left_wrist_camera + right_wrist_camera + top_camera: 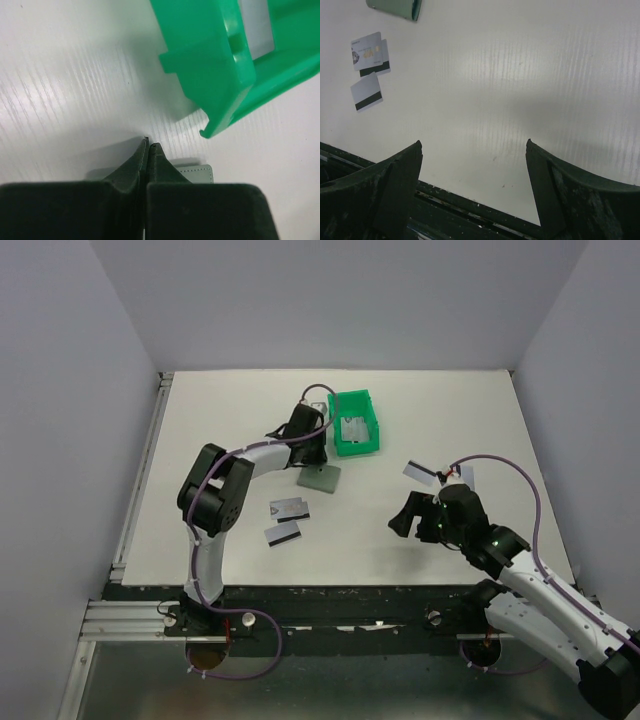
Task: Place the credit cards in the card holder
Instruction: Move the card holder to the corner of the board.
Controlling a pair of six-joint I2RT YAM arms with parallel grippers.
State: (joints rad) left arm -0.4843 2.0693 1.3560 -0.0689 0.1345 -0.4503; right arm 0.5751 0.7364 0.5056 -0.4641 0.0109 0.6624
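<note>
Left gripper [148, 145] pinched shut at card holder [197, 173], mid-desk by green bin [215, 65], hold unclear | right gripper [472, 145] wide, empty | I reckon: opening holder; next, lift its flap | credit cards [289, 508] toward near edge.

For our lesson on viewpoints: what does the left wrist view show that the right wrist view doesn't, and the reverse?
Only the left wrist view shows the green bin and the left fingers, which are shut. Only the right wrist view shows the cards and the right fingers, which are wide open. Both views show the holder and the white table.
</note>
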